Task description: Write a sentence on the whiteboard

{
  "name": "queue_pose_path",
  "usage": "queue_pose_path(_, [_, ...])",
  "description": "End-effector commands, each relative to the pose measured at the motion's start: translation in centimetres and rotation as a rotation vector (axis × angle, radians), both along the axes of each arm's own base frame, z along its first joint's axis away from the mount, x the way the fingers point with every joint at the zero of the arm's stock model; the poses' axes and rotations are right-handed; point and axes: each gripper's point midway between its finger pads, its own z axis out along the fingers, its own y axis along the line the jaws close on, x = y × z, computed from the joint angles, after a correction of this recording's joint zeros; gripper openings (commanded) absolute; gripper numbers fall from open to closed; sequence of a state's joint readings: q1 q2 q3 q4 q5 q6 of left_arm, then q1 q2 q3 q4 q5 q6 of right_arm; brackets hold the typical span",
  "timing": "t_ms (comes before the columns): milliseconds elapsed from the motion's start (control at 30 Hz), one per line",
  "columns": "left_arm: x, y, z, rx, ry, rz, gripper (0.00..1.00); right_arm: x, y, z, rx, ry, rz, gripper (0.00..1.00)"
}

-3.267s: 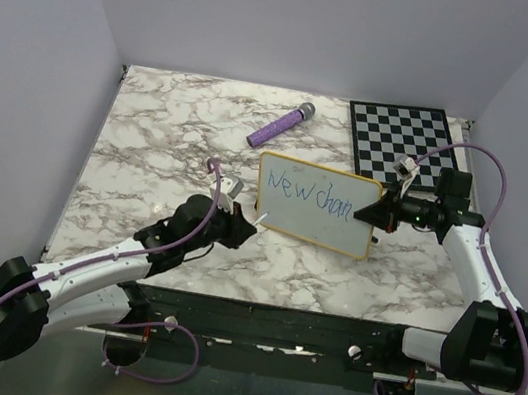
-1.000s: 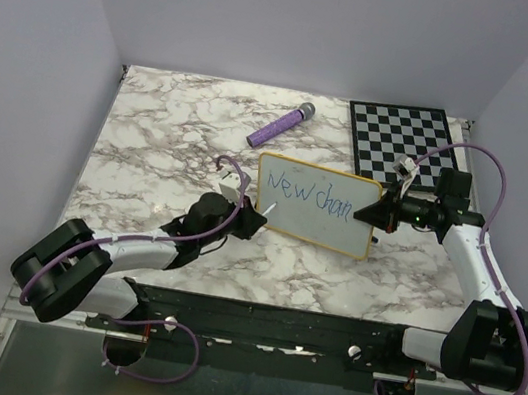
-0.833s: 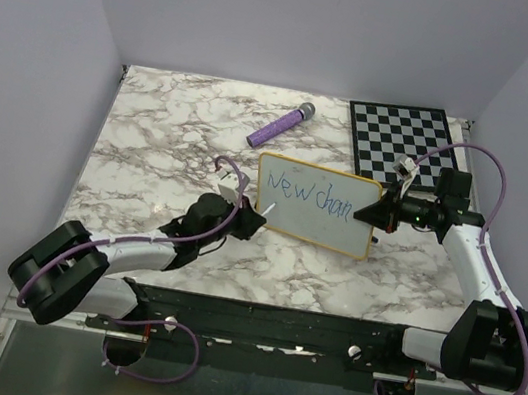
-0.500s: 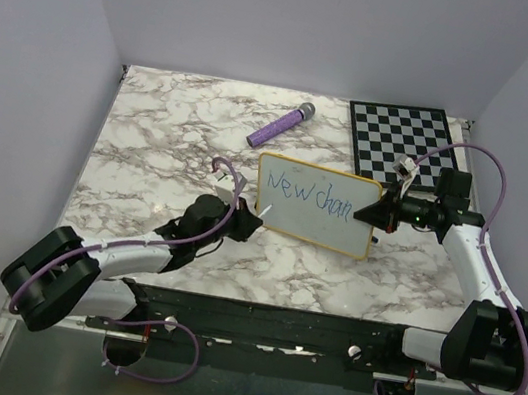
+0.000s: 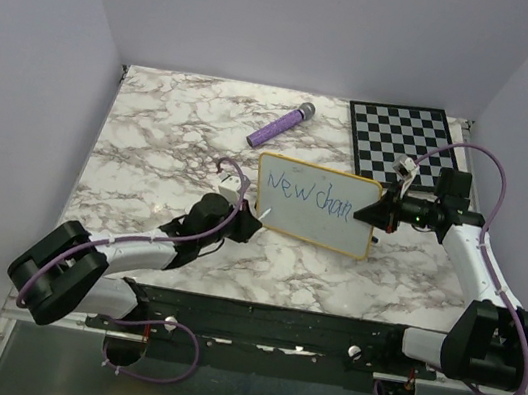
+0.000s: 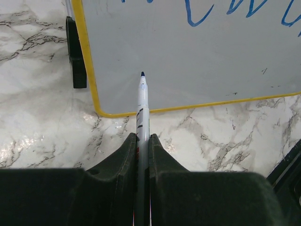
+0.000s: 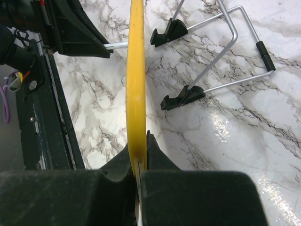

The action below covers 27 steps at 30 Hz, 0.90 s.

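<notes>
Yellow-framed whiteboard (image 7: 136,84) in end effector (image 7: 140,151)

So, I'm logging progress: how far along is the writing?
Done: "New chan" in blue lettering on the whiteboard. In hand: left fingers grip the marker, tip at the blank lower-left; right fingers clamp the board's edge. Left: the rest of the sentence.

1. I see a glossy, marble-patterned desk (image 5: 154,128).
2. Whiteboard (image 6: 197,56): smooth face, plastic-looking yellow frame (image 7: 136,70).
3. Wire stand (image 7: 231,33): bare metal.
4. Marker (image 6: 142,101): smooth white plastic.
5. Left tool (image 6: 142,139): matt black.
</notes>
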<state>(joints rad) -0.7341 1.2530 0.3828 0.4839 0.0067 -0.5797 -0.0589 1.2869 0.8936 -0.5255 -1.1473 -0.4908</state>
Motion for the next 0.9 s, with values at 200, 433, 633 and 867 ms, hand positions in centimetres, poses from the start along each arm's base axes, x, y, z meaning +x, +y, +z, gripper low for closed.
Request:
queue_pose_path(200, [1.6,-0.5,0.8,0.012,-0.031,0.011,0.0,-0.1,0.2,0.5,0.008,-0.007,0.017,0.01])
queue_pose_path(433, [2.1,-0.2,0.5,0.018,-0.025,0.022,0.0,-0.2,0.2,0.4,0.01,-0.002,0.017,0.01])
queue_pose_path(633, [2.3,0.0,0.4,0.018,-0.02,0.031,0.0,-0.2,0.2,0.3,0.009,0.001,0.016,0.01])
queue_pose_path(867, [2.5,0.6,0.1,0.022,-0.006,0.055,0.0,-0.1,0.2,0.3,0.009,0.002,0.016,0.01])
